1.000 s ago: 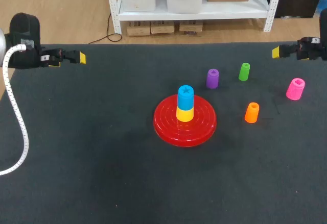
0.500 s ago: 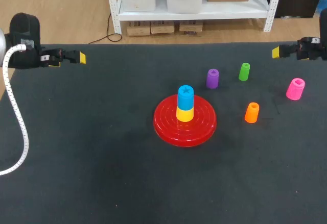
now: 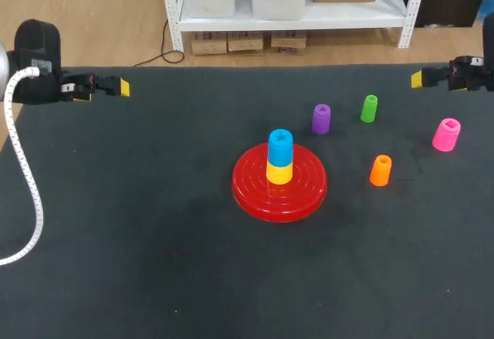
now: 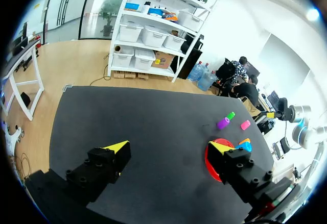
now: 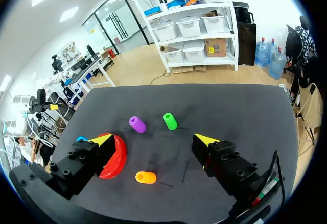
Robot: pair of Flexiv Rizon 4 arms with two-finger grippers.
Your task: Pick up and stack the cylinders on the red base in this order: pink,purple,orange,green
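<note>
No change over the last second. Both arms parked as before at the far corners of the bench [image 3: 154,238], all cylinders unmoved. So no progress on the stack yet; probably a pause ahead of the first pick.

Left gripper [image 3: 116,86] wide open and empty at the far left corner, well apart from every cylinder. Right gripper [image 3: 417,79] likewise wide open and empty, at the far right corner.

Base [image 3: 251,192] mid-bench, already carrying a yellow cylinder [image 3: 279,172] with a blue cylinder [image 3: 280,146] on top. None of the four task colours stacked.

Pink cylinder [image 3: 446,134], first in the order, upright near the right edge and the closest of the four to the right gripper. Nearer the robot than that gripper and a little outboard of it, apart from it, not between the fingers. Not visible in the right wrist view, perhaps hidden behind one of the gripper's own fingers.

Purple [image 3: 321,119] and green [image 3: 369,108] near each other beyond the base, toward the far right. Orange [image 3: 380,171] near the base on its right, between base and pink cylinder.

Likely next: right arm over the pink cylinder, open fingers astride it, then closing. Left arm far from all four, of little use for now.
</note>
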